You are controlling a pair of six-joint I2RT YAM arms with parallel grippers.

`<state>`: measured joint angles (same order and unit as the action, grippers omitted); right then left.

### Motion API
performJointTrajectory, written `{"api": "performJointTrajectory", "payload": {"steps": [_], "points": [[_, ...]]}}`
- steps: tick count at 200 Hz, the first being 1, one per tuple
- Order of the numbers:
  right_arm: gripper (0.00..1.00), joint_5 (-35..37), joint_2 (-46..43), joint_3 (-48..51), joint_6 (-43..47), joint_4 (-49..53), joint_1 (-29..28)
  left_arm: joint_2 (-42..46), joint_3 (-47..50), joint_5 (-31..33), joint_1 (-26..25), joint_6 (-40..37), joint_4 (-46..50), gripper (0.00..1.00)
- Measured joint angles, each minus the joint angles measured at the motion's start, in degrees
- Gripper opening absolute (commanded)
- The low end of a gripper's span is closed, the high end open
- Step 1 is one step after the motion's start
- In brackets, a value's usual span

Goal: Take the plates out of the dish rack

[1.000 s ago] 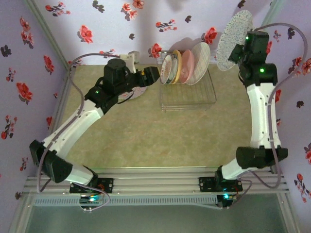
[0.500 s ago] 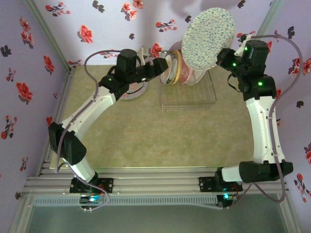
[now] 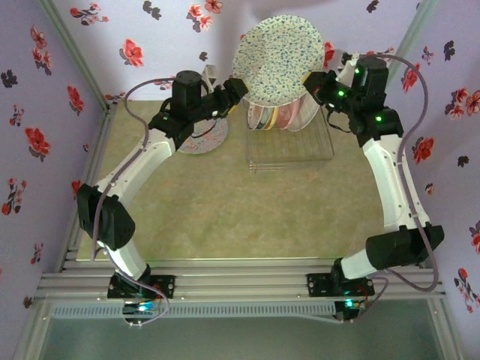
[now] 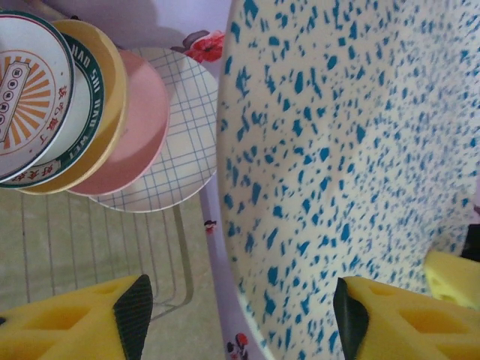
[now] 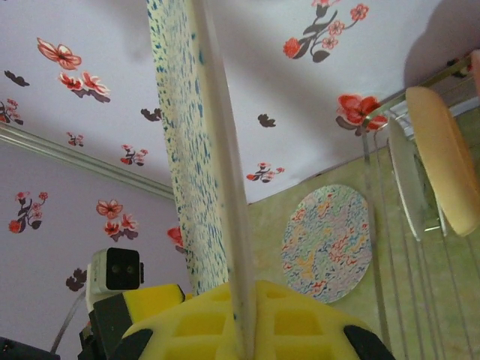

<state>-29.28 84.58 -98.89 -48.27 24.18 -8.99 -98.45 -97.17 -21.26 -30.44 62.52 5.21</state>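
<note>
Over the last second the right tool (image 3: 316, 81) has swung the speckled plate (image 3: 279, 56) from right of the rack (image 3: 292, 154) to above its back left corner, and the left tool (image 3: 236, 88) has moved to meet it. The right tool is clamped on the plate's rim, holding it on edge. The left tool is partly open and narrowing. The plate's far rim lies straight ahead between its jaws, seemingly not yet pinched, so closing should complete the handover. The other plates (image 3: 281, 116) stand in the rack, except one lying flat on the table left of it.
</note>
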Motion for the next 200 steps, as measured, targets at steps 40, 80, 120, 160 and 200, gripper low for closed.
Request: {"api": "performJointTrajectory", "payload": {"steps": [40, 80, 120, 160, 200], "points": [[0.00, -2.97, 1.57, 1.44, -4.83, -3.50, -0.37, 0.00, 2.12, 0.04, 0.61, 1.97, -2.14, 0.57], [0.00, -3.93, 2.25, 3.69, -7.32, -4.76, -0.90, 0.00, 2.80, 0.07, 0.83, 3.72, -3.67, 0.29], [0.00, -4.37, 2.69, 5.42, -10.16, -5.66, -0.98, 0.42, 3.17, -0.68, 1.60, 8.59, -7.39, 0.00], [0.21, -4.81, 2.91, 5.42, -10.67, -7.39, -1.31, 0.81, 3.61, -1.51, 2.32, 10.32, -8.24, 0.00], [0.59, -3.96, 2.82, 5.35, -6.12, -5.46, -2.69, 1.68, 5.73, -2.47, 3.80, 9.99, -9.29, 0.00]]}}
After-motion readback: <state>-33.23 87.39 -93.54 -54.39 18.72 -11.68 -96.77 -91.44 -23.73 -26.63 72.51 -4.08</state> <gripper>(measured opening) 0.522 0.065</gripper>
